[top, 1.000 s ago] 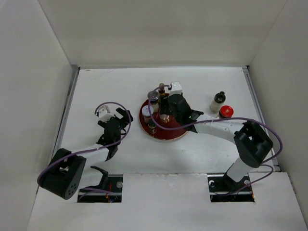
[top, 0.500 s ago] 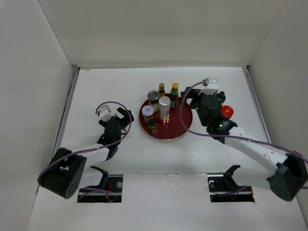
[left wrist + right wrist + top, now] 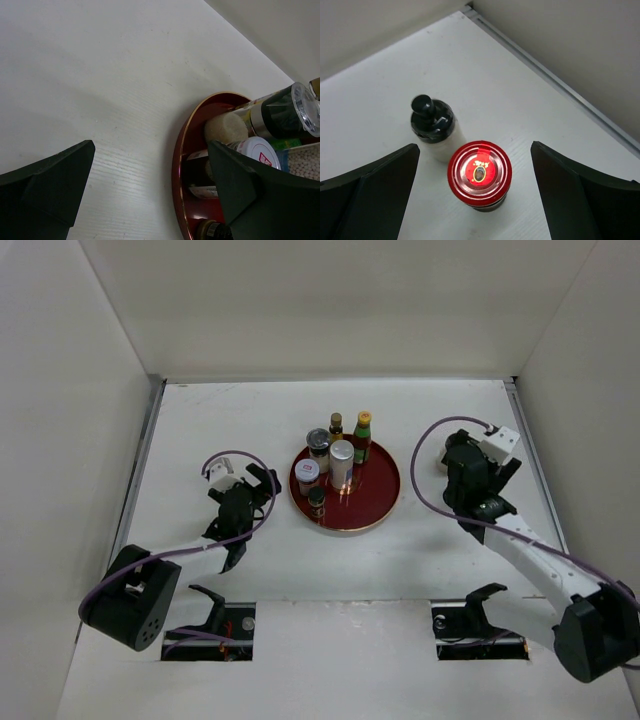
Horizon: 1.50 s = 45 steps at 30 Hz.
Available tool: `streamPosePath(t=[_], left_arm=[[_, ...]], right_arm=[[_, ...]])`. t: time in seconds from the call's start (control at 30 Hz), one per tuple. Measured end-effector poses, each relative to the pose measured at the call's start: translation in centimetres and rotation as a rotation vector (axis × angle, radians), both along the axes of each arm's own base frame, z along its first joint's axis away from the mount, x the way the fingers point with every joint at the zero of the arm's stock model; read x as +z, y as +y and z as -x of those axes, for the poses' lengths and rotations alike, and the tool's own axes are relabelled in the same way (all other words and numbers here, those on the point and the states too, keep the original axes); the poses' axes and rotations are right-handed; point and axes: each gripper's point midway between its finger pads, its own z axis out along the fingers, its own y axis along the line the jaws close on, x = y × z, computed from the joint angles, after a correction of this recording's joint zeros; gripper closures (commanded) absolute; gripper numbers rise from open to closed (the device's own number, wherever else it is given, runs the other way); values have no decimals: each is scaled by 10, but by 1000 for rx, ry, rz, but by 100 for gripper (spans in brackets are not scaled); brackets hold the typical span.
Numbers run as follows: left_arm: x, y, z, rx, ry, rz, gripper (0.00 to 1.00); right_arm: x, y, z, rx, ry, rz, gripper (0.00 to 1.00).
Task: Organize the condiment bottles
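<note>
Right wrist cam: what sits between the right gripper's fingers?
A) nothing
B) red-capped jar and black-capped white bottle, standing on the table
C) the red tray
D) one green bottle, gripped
B: the red-capped jar and black-capped white bottle stand next to each other on the table, untouched, with the right gripper open around them.

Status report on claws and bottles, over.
Left claw open, empty. Right claw open above red-capped jar and black-capped bottle, off red tray. Other bottles on it. Nothing blocking.
</note>
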Motion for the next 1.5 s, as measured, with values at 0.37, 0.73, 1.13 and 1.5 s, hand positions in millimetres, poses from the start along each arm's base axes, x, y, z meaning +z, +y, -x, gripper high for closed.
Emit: streamPosePath(t=[0.37,0.73,1.13,1.5], left_arm=[[-3,-2,0,-7,9,2,0],[-3,-6,1,-24,10,5,0],[-3,-6,1,-23,10,8,0],[-3,-4,-1,-16,11,8,0]], right_arm=[[-59,-15,-4,-42,178,18,0],[-114,-6,-18,24,302,-96,16],[-110,29,-17,104,278,-53,43],[-65,196,-12,565,177,-15,43]])
